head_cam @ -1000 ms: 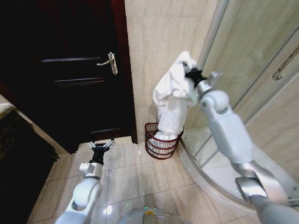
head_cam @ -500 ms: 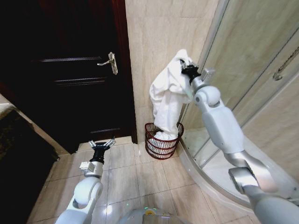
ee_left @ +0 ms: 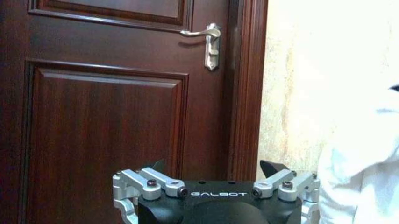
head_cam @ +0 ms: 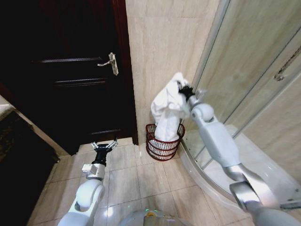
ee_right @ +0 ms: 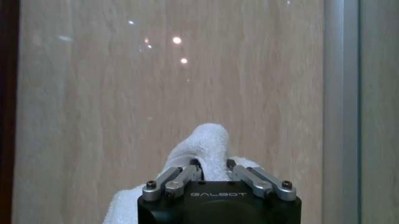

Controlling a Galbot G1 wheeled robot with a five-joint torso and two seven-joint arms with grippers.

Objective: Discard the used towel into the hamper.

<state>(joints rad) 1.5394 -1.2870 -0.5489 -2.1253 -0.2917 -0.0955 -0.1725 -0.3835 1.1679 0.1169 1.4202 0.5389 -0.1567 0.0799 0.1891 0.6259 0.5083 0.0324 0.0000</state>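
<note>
Beige wall tiles (head_cam: 160,56) and a dark door (head_cam: 70,70) back the corner where the hamper (head_cam: 163,142) stands on the floor. We hold the white towel (head_cam: 167,110) pinched in our right gripper (head_cam: 181,89), its lower end already inside the hamper. Our left gripper (head_cam: 104,146) hangs low by the door, fingers spread wide. We should lower straight down and centre the bulk over the rim before releasing.
</note>
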